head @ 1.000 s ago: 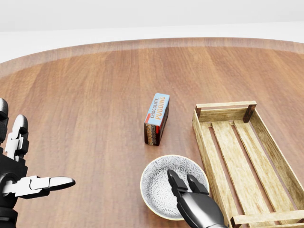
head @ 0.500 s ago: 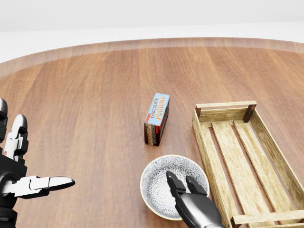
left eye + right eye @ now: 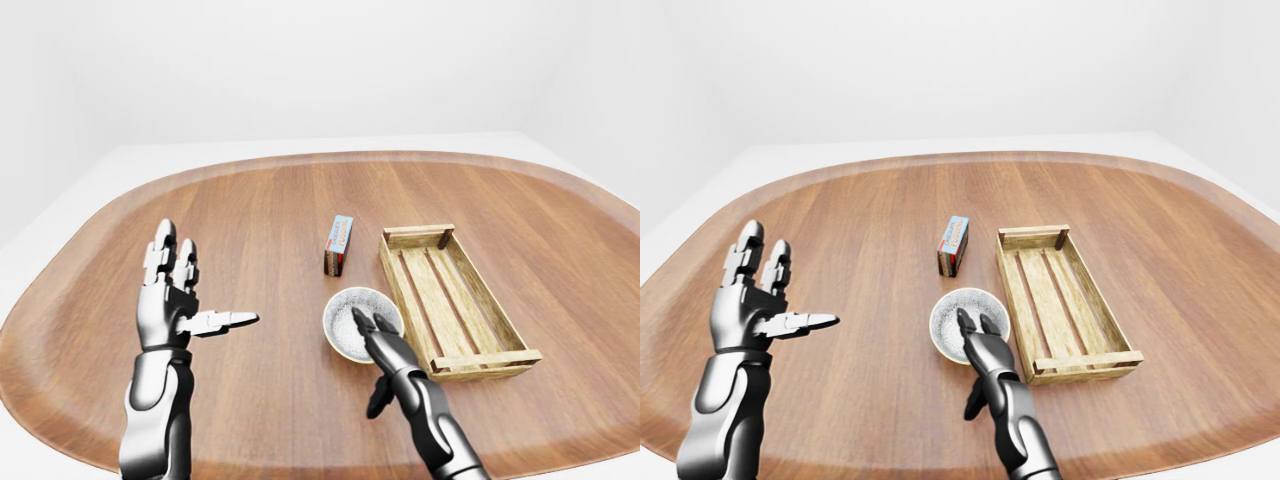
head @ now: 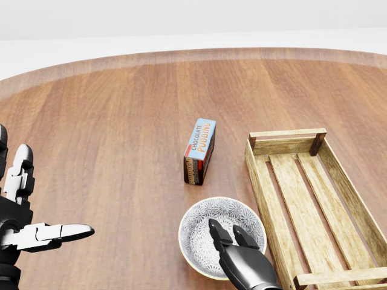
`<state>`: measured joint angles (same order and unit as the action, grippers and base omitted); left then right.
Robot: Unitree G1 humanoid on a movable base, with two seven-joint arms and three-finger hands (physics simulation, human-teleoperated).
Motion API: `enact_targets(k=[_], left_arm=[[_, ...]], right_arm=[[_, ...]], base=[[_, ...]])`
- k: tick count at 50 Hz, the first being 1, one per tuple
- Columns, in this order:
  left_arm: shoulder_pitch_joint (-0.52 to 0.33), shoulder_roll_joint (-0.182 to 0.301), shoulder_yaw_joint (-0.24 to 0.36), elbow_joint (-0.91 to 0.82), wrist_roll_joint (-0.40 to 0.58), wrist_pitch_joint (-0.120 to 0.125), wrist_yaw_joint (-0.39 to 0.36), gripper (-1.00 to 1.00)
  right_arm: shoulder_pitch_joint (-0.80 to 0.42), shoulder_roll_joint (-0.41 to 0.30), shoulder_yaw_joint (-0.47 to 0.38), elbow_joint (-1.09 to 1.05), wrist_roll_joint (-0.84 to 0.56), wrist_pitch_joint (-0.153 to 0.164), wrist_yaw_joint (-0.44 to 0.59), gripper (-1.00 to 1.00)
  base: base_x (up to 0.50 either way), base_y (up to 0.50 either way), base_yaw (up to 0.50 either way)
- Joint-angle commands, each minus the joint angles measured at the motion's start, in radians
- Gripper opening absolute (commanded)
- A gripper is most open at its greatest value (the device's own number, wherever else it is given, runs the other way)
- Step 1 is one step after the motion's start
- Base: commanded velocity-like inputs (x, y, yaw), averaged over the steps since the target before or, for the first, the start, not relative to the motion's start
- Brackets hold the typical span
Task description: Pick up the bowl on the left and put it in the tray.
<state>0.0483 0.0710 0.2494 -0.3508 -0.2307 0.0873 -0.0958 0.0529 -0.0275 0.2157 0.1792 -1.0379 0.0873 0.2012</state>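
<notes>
Grey, speckle-patterned round bowl (image 3: pixel 345 318) sits on the oval brown wooden table (image 3: pixel 250 220), just beside the slatted wooden tray (image 3: pixel 487 358), as we see in the left-eye view. Head view: our right hand (image 4: pixel 243 264) lays two fingers (image 4: pixel 216 230) inside it. Right-eye view: its thumb stands off the rim, unclenched; our left hand (image 3: pixel 744 316) hovers splayed, released.

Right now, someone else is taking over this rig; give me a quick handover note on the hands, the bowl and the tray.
Left hand open, raised at the left, touching nothing.
Right hand open, fingers over the bowl's lower rim, thumb clear of it; no grip yet.
Bowl on the table, just left of the empty tray.
To do: grip the rim, lift, set it in the tray.
</notes>
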Motion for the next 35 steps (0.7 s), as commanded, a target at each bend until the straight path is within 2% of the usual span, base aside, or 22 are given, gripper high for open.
enact_targets(k=[1,3,4,5,31,32,35], left_arm=[[-0.002,-0.012,-0.030,0.065,0.031,0.000,0.013,1.00],[-0.002,-0.012,-0.030,0.065,0.031,0.000,0.013,1.00],[-0.002,-0.014,-0.035,0.060,0.035,0.000,0.016,1.00],[-0.001,-0.014,-0.036,0.060,0.036,0.000,0.016,1.00],[0.000,-0.014,-0.033,0.072,0.035,0.000,0.012,1.00],[0.002,-0.015,-0.035,0.073,0.037,0.000,0.012,1.00],[0.002,-0.015,-0.035,0.073,0.037,0.000,0.013,1.00]], right_arm=[[-0.018,0.005,0.003,0.082,0.017,0.000,-0.011,1.00],[-0.018,0.005,0.003,0.082,0.017,0.000,-0.011,1.00],[-0.021,0.021,0.011,0.150,0.037,0.000,-0.056,1.00],[-0.022,0.021,0.012,0.155,0.040,0.000,-0.060,1.00],[-0.050,0.019,0.010,0.248,0.066,0.000,-0.104,1.00],[-0.050,0.019,0.012,0.251,0.065,0.000,-0.104,0.91],[-0.050,0.019,0.012,0.251,0.064,0.000,-0.104,0.91]], base=[[0.00,0.00,0.00],[0.00,0.00,0.00],[0.00,0.00,0.00],[0.00,0.00,0.00],[0.00,0.00,0.00],[0.00,0.00,0.00],[0.00,0.00,0.00]])
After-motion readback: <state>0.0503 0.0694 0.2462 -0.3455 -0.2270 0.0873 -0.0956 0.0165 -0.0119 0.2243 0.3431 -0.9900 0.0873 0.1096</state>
